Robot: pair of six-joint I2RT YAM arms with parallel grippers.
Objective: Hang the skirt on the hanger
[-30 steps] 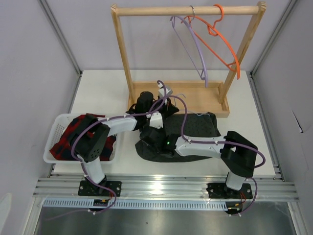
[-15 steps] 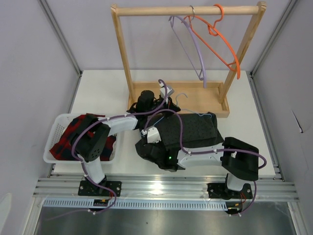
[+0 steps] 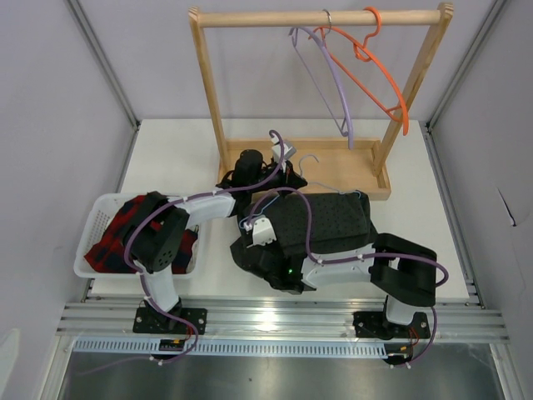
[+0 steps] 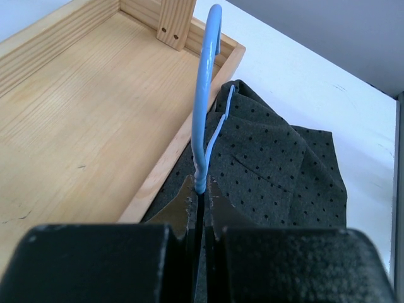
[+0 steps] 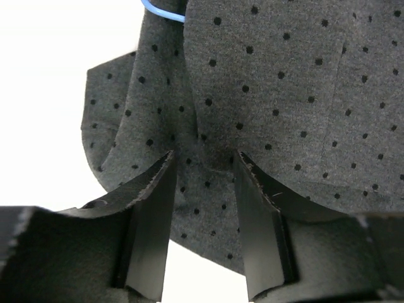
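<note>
The dark dotted skirt (image 3: 329, 218) lies on the table in front of the rack base and my right forearm reaches over it. The pale-blue hanger (image 4: 203, 107) pokes out of the skirt's top; its hook (image 3: 308, 162) sits over the wooden base. My left gripper (image 4: 199, 183) is shut on the hanger's neck just below the hook; in the top view the left gripper (image 3: 283, 173) is at the middle of the skirt's far edge. My right gripper (image 5: 205, 161) is open at the skirt's (image 5: 284, 95) near left edge, with a fold of cloth between its fingertips; in the top view the right gripper (image 3: 250, 246) shows there too.
The wooden rack (image 3: 321, 17) stands at the back, its base tray (image 4: 76, 113) right beside the skirt. A lilac hanger (image 3: 329, 83) and an orange hanger (image 3: 375, 79) hang on its rail. A white basket (image 3: 92, 242) with plaid cloth (image 3: 125, 221) sits at the left.
My right gripper has moved nearer. My left gripper has barely moved.
</note>
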